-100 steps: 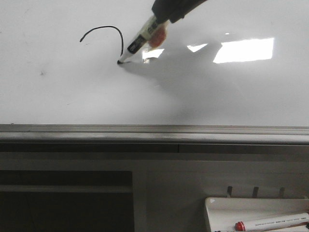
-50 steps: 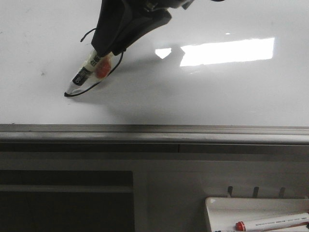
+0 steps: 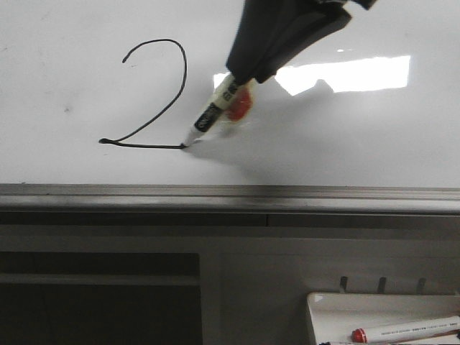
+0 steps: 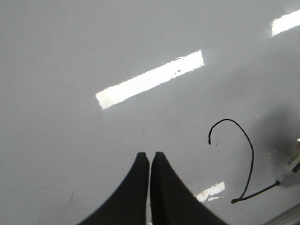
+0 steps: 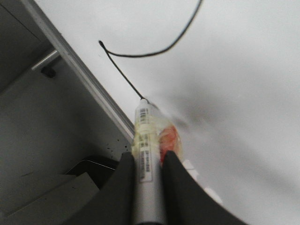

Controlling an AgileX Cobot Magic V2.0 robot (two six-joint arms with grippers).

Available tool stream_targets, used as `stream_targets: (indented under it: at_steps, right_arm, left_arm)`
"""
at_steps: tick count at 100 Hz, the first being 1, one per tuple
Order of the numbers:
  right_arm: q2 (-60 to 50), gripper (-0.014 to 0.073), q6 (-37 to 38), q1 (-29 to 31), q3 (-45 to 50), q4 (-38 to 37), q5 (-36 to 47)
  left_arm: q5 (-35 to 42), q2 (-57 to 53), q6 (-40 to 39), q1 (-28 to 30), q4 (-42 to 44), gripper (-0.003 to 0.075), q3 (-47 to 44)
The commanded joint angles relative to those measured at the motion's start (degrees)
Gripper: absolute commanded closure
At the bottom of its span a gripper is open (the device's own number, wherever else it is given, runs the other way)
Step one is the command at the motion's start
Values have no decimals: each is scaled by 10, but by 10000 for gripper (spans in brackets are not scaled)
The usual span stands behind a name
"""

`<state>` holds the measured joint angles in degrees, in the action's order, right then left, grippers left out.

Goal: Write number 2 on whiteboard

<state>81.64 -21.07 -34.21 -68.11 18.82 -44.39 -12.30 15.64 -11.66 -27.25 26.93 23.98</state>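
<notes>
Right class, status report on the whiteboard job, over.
Right hand shut on marker, tip on whiteboard. Left hand shut, empty. Number 2 base stroke underway. Nothing in the way.

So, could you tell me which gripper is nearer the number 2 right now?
The right gripper: its marker tip touches the number 2 at the base stroke's end. The left gripper hovers beside the digit, apart from it.

Grey metal ledge (image 3: 230, 198) runs full width. Below it, pale grey cabinet front (image 3: 287, 273) with dark open recess (image 3: 97, 302) at left. Small white tray (image 3: 327, 316) at lower right, holding red-capped marker (image 3: 406, 330). Three small pegs (image 3: 381, 284) just above tray.
</notes>
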Motion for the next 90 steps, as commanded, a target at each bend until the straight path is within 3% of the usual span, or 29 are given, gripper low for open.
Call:
stream_targets:
  at_steps: [1,15,30,38,48,60,73,80,90]
  right_arm:
    - [-31,643,28,29,3,-106,44]
    - [-53,643,27,33,4,-104,45]
    - [-106,643,-87,-33,3,39,29]
    - [-124,643,-87,-74,3,42,26]
    - [-125,643,-87,-101,3,40,26]
    - [-107,643,-90,-114,3,33,34]
    - [-79,643,-95,-114,3,33,39]
    - [-68,643,-96,-117,3,33,49]
    - [-65,643,-108,-132,3,33,68]
  left_arm:
    - [42,6,-7,1,1,741,18]
    - [43,6,-7,1,1,741,18]
    - [94,6,-7,1,-20,741,19]
    - [133,6,-7,1,-34,740,19]
    - [113,11,-7,0,-35,740,17]
    - [76,30,-7,-34,-69,740,16]
    - [123,68,13,-112,-60,737,-1]
    - [143,97,29,-161,-22,685,-14]
    - [145,147,29,-216,9,514,-17]
